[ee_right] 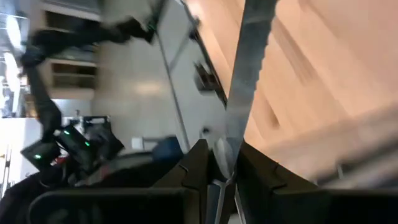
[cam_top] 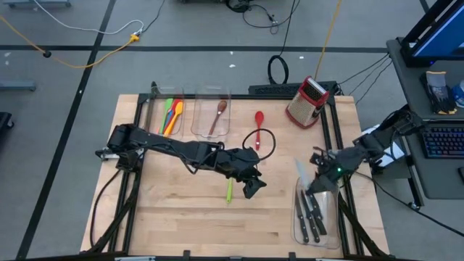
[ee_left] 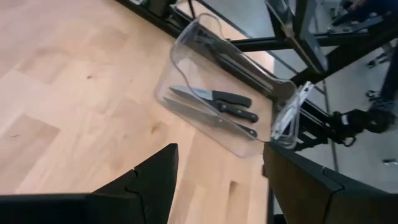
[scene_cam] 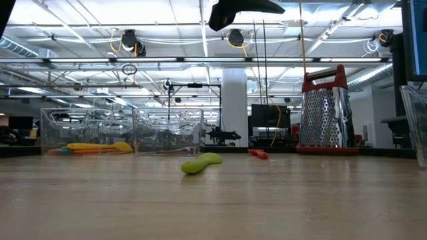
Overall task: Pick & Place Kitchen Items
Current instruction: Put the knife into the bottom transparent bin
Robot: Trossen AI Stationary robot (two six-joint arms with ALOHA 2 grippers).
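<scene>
the right gripper [cam_top: 317, 176] is hovering just above the knife bin [cam_top: 330, 225], its fingers clenched on a serrated knife [cam_top: 301, 170] whose blade is pointing away from the bin. to do this well, it should be turning the blade along the bin's length beside the three knives [cam_top: 309, 216] before letting go. the left gripper [cam_top: 251, 186], fingers released, is waiting beside the green utensil [cam_top: 229, 191] on the tabletop [cam_top: 181, 217], left of the bin.

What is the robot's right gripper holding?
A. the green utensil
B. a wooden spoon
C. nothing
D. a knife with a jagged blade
D. The right gripper is shut on a serrated knife, whose toothed blade sticks out past the fingers; from above, that knife hangs over the clear bin that already holds other knives.
</scene>
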